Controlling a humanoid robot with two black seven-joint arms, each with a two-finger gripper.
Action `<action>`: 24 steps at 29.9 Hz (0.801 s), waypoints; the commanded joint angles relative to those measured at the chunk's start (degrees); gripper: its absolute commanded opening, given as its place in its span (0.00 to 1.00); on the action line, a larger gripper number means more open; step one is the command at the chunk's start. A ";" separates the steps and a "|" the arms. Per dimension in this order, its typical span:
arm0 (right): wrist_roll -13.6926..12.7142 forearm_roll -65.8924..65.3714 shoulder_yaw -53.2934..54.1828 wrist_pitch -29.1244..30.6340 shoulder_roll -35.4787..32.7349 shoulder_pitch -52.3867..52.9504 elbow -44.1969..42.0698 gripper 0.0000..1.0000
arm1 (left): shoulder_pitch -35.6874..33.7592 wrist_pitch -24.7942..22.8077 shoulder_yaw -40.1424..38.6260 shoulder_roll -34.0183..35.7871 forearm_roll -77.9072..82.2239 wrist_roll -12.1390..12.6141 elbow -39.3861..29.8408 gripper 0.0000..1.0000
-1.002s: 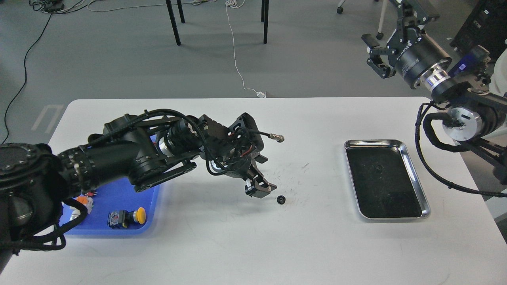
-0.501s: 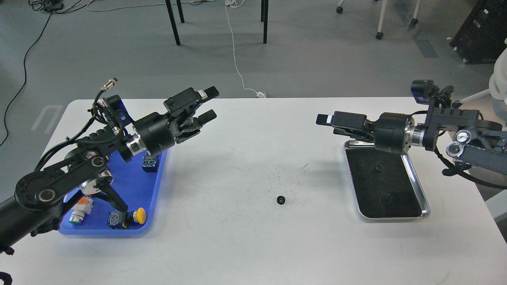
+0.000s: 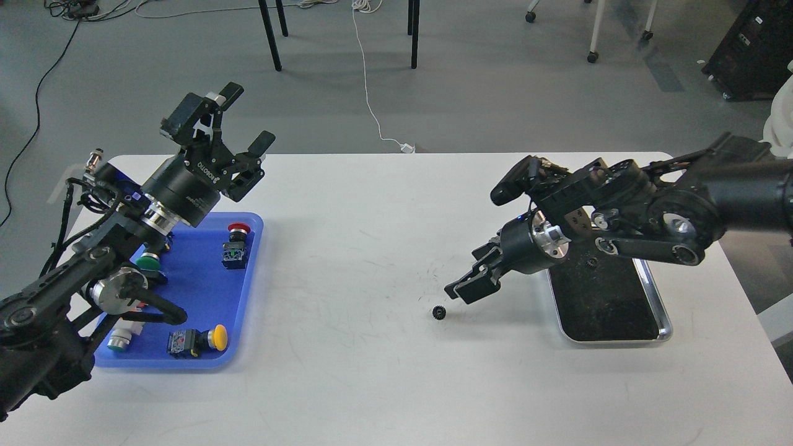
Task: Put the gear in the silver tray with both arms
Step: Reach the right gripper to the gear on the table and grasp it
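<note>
The gear (image 3: 439,313), a tiny black toothed disc, lies flat on the white table near its middle. The silver tray (image 3: 658,300) sits at the right with a dark bottom; my right arm covers its far left part. My right gripper (image 3: 461,288) points down and left, just above and right of the gear, not touching it; its fingers look slightly apart and empty. My left gripper (image 3: 245,124) is raised over the table's far left, open and empty, pointing up and away from the gear.
A blue plastic tray (image 3: 248,272) at the left holds several push-button switches with red, green and yellow caps. The table's far edge lies behind both arms. Cables and chair legs are on the floor beyond.
My right gripper has swung down and left from above the silver tray to just beside the gear. My left gripper has pulled back left and tilted upward. The gear has not moved.
</note>
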 commanded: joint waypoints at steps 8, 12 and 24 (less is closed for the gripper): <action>0.00 0.00 -8.07 -11.21 8.28 -1.95 -1.70 0.93 | 0.11 -0.09 -0.37 -0.06 -0.05 0.03 0.02 0.98; 0.00 0.09 -8.16 -12.70 8.46 -4.67 -2.57 0.92 | 0.20 -0.18 -0.37 -0.32 -0.05 0.12 0.02 0.98; 0.00 0.18 -8.16 -16.22 9.34 -7.14 -4.25 0.63 | 0.29 -0.36 -0.55 -0.50 -0.05 0.21 0.02 0.98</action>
